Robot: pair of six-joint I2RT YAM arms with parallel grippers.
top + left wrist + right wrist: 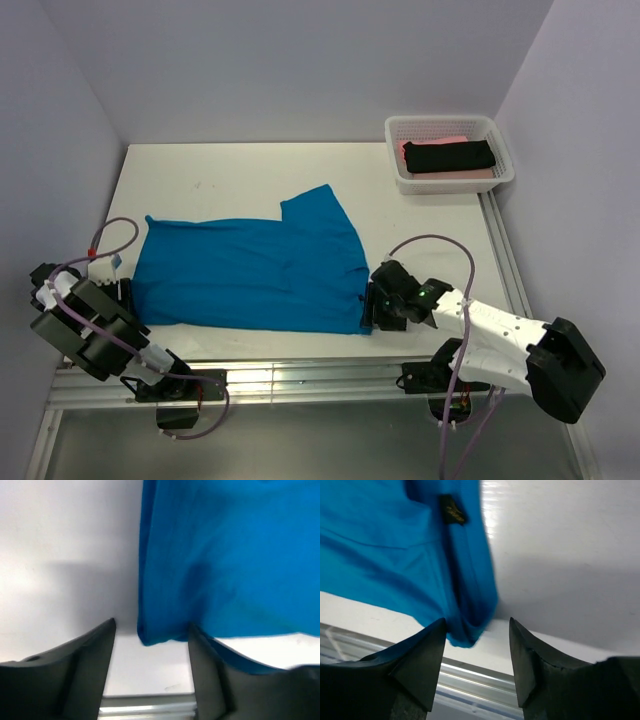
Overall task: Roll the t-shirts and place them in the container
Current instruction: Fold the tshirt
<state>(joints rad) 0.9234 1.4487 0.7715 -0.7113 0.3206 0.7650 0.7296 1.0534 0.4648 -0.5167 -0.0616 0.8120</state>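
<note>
Corners of the bright blue soft cloth t-shirt [250, 275] sit between the spread, released jaws of the left end effector [152, 627] and the right end effector [477, 625], probably so both can pinch its near edge. It lies flat on the white tabletop [250, 170], its long axis running left to right.

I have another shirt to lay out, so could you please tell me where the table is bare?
Bare table lies between the blue t-shirt and the back wall, and between the t-shirt and the basket. The near edge is crowded: left gripper and right gripper sit at the t-shirt's corners.
</note>
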